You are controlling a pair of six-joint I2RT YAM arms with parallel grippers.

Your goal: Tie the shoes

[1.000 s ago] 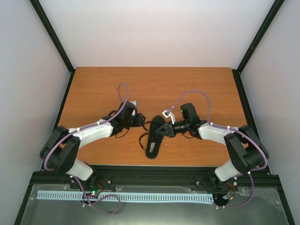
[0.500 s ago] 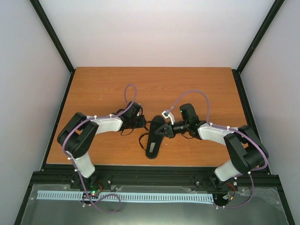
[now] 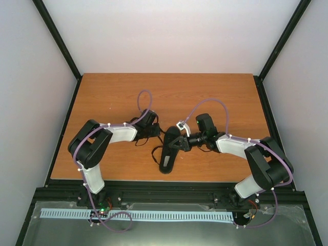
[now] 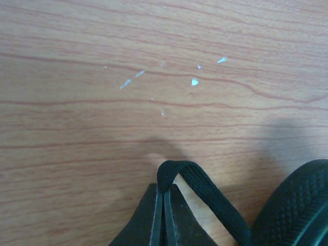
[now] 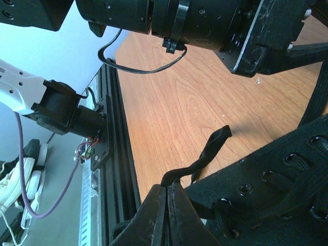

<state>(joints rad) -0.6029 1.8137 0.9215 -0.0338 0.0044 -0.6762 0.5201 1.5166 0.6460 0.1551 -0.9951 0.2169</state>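
The small black shoe (image 3: 169,149) lies on the wooden table between both arms, toe toward the far edge. My left gripper (image 3: 155,132) sits just left of the shoe's top end. In the left wrist view it (image 4: 164,188) is shut on a folded loop of black lace (image 4: 207,192) that runs down to the shoe's textured side (image 4: 297,205). My right gripper (image 3: 180,143) rests over the shoe's lacing. In the right wrist view it (image 5: 168,185) is shut on another lace end (image 5: 205,156), beside the eyelets (image 5: 287,177).
The table's near edge meets a black rail (image 3: 169,192), also seen in the right wrist view (image 5: 115,133). Grey walls close in both sides. Small white flecks (image 4: 193,81) dot the wood ahead of the left gripper.
The left arm folded its elbow inward, its gripper slid right toward the shoe, and its jaws went from open to shut on the lace. The right arm and shoe stayed put.
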